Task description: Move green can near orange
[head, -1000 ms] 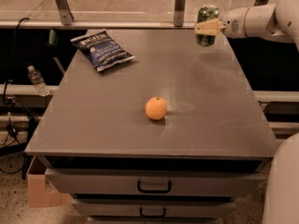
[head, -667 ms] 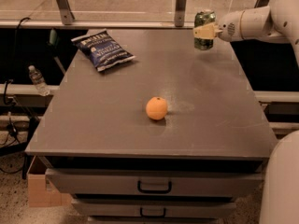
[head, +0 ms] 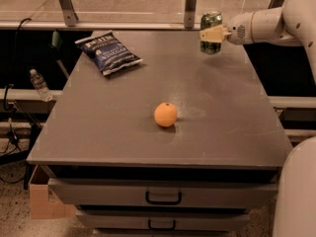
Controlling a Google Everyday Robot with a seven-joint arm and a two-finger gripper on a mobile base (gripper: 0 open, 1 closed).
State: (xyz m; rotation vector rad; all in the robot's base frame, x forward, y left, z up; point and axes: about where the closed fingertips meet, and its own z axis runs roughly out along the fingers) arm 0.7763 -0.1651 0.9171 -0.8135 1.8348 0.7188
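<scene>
Locate the pincer [head: 211, 33] over the far right part of the tabletop [head: 222, 132]. It sits at the end of the white arm [head: 266, 23], which enters from the right edge of the view.

The pincer is pinching the green can [head: 212, 47]. One pale finger [head: 207, 34] crosses the front of the can at mid-height. The can is upright in the pincer, silver top upward. The base of the can is clear of the tabletop.

The orange [head: 165, 114] is well apart from the pincer, nearer to the camera and toward the left of the view. It rests on the tabletop near the middle, with its dark stem dimple facing up.

A dark blue chip bag [head: 108, 58] lies flat on the tabletop to the left of the pincer in the view, slightly nearer to the camera. It is well apart from both the pincer and the orange.

Below the near edge of the tabletop, well beneath the pincer, are stacked drawers [head: 163, 194] with dark handles.

A water bottle [head: 39, 85] stands off the tabletop, far to the left of the pincer and lower. A cardboard box [head: 42, 196] sits on the floor, below the bottle.
</scene>
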